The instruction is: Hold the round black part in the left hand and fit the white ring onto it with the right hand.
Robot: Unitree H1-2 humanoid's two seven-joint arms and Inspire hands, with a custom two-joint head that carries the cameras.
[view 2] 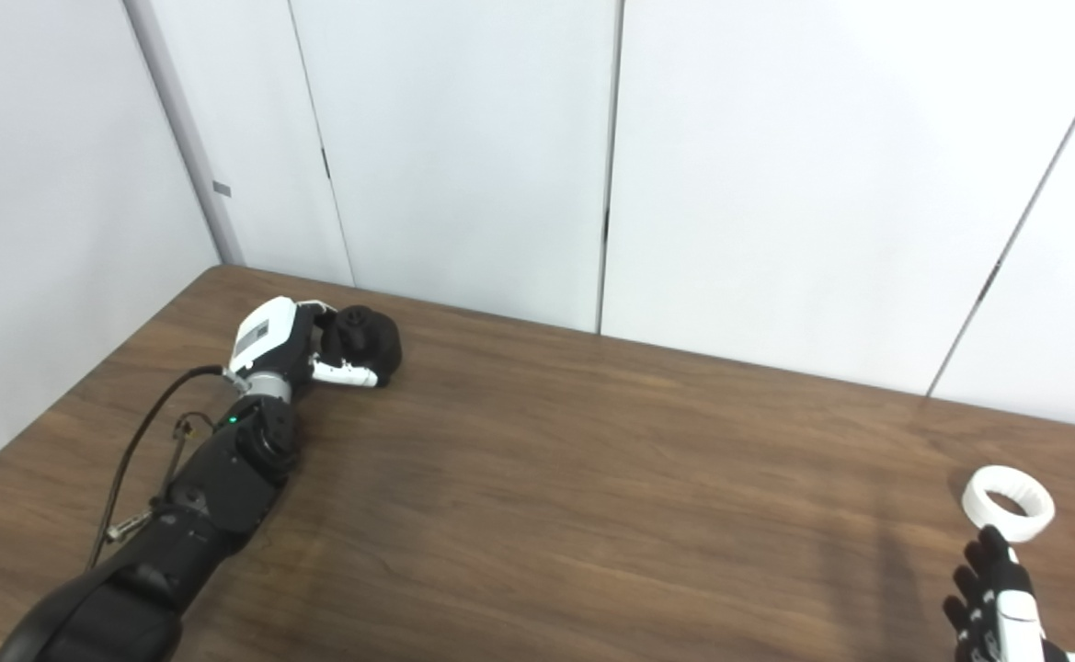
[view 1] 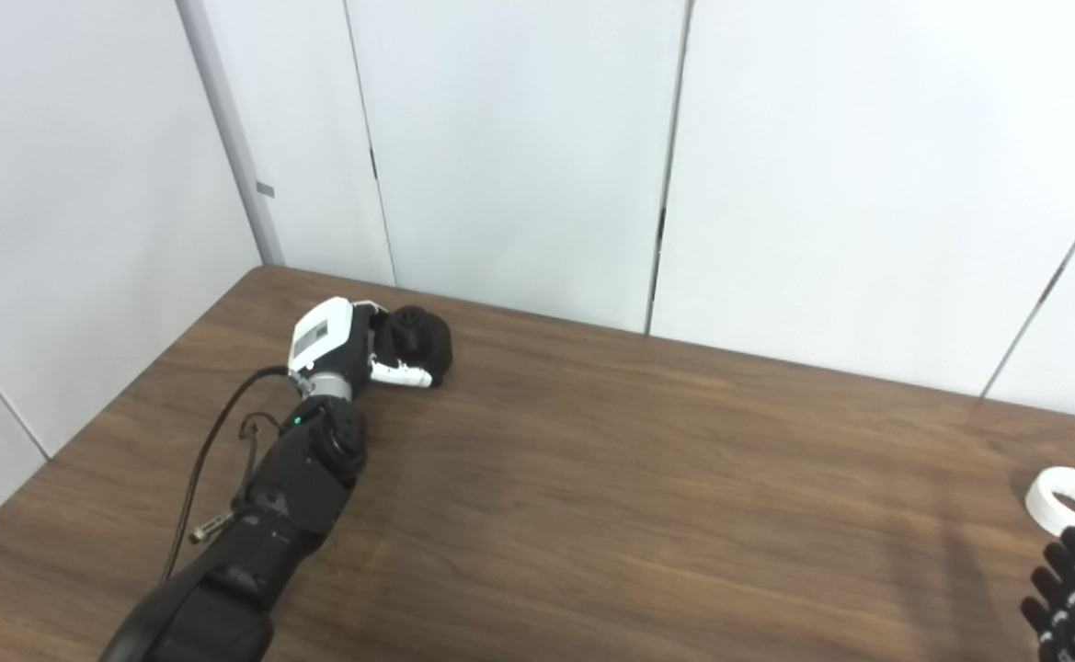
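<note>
My right hand (view 2: 997, 602) sits at the bottom right corner, palm low over the table (view 2: 592, 478), fingers (view 2: 983, 561) spread apart and pointing up-frame, holding nothing. Only part of it is in view, the wrist is cut off by the frame edge

The white ring (view 2: 1008, 502) lies flat on the wood directly ahead of those fingertips, hole facing up, just beyond them. I read it as near but not touching, though the nearest fingertip overlaps the ring's near rim in the picture, so contact can't be ruled out. Ring is round, so no long axis to line up with; approach direction is simply straight forward and slightly down

My left hand (view 1: 358, 345) is far across the table at the back left corner, fingers curled around the round black part (view 1: 419, 338), which looks to be resting on or just above the tabletop. I'd call that a closed grasp on it, thumb wrapped along the front

So: right hand is by far the nearer one to the ring, left is well apart from it. My guess at the next step: reach forward, pinch the ring by its rim, then carry it left toward the black part. Risk is pushing the ring off the far right edge instead of catching it
</note>
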